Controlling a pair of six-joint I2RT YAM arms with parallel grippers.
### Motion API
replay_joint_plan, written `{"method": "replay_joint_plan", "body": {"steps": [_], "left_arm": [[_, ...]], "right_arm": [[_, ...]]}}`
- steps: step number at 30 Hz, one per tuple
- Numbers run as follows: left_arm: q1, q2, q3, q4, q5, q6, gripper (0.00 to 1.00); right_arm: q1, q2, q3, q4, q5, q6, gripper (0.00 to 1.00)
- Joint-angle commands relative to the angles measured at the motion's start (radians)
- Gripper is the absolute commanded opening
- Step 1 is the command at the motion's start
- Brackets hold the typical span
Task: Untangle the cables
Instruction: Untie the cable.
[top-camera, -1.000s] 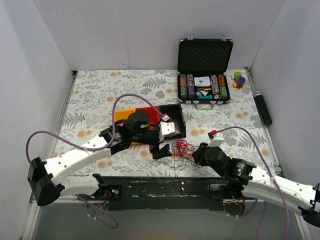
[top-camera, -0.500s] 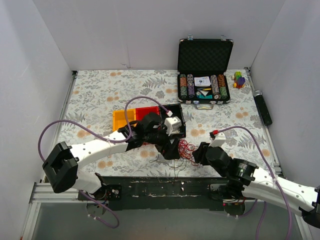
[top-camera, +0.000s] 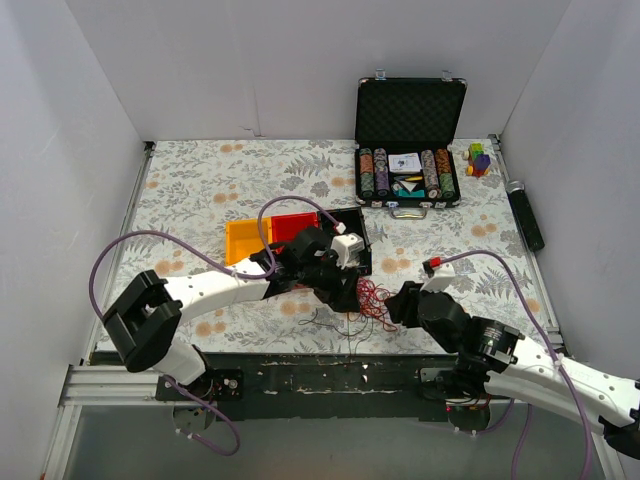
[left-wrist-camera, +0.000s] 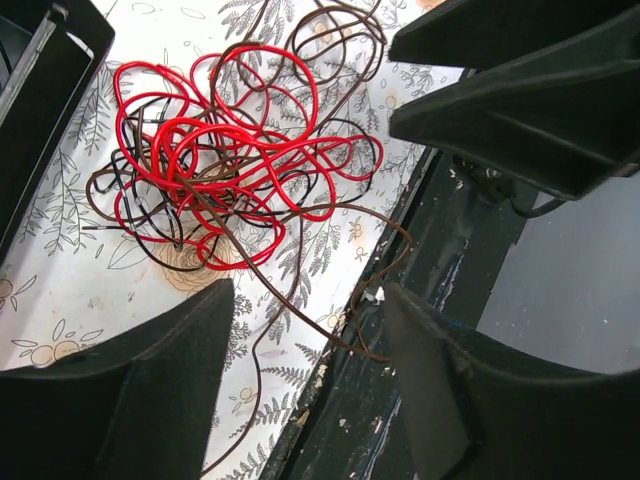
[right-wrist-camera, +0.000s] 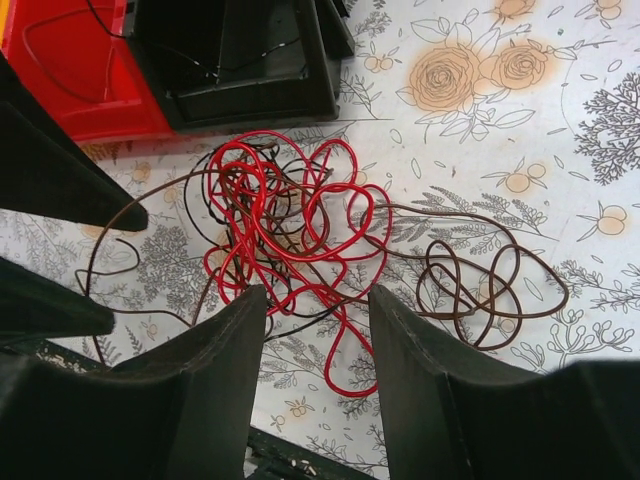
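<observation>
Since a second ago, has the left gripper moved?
Yes. The left gripper has shifted right along the black tray's front edge, reaching the left side of the cables.

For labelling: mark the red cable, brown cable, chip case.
red cable (right-wrist-camera: 247, 215), right wrist, tangled loops
brown cable (right-wrist-camera: 455, 290), right wrist, loose right-hand loops
chip case (top-camera: 410, 108), top external, open lid

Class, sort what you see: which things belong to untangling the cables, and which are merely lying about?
Job in hand: cables, left gripper, right gripper.

Lying about: poker chip case, red tray, orange tray, coloured blocks, black cylinder.
</observation>
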Motion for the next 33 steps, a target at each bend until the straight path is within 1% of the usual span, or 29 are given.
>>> {"method": "replay_joint_plan", "body": {"steps": [1,4,6,8,11,15,17,20,25,31,33], "left_arm": [[0.005,0.002,0.002,0.026,-0.010,-0.001,0.51],[0.005,0.002,0.012,0.034,-0.024,0.036,0.15],[0.004,-0.010,0.025,0.046,-0.021,0.074,0.01],[0.001,-0.027,0.043,0.040,-0.013,0.112,0.00],[-0.001,-0.064,0.061,0.017,0.001,0.154,0.00],[-0.001,-0.107,0.061,-0.011,0.033,0.174,0.00],[-0.001,-0.112,0.067,-0.029,0.074,0.191,0.00],[-0.001,-0.110,0.078,-0.058,0.162,0.215,0.00],[0.001,-0.102,0.089,-0.078,0.205,0.254,0.00],[0.001,-0.089,0.118,-0.095,0.229,0.270,0.00],[-0.001,-0.090,0.135,-0.095,0.226,0.269,0.00]], "right_arm": [[0.008,0.005,0.073,0.043,0.015,-0.035,0.54],[0.008,-0.005,0.107,0.063,-0.009,-0.085,0.57],[0.008,-0.020,0.130,0.080,-0.029,-0.131,0.60],[0.009,-0.026,0.147,0.097,-0.051,-0.185,0.64],[0.008,0.001,0.162,0.134,-0.109,-0.262,0.66],[0.008,0.052,0.152,0.180,-0.244,-0.331,0.67],[0.008,0.060,0.135,0.188,-0.270,-0.354,0.67],[0.008,0.064,0.107,0.215,-0.267,-0.371,0.67],[0.009,0.095,0.115,0.279,-0.235,-0.389,0.65],[0.014,0.204,0.133,0.353,-0.213,-0.403,0.59],[0.018,0.242,0.133,0.369,-0.197,-0.397,0.54]]}}
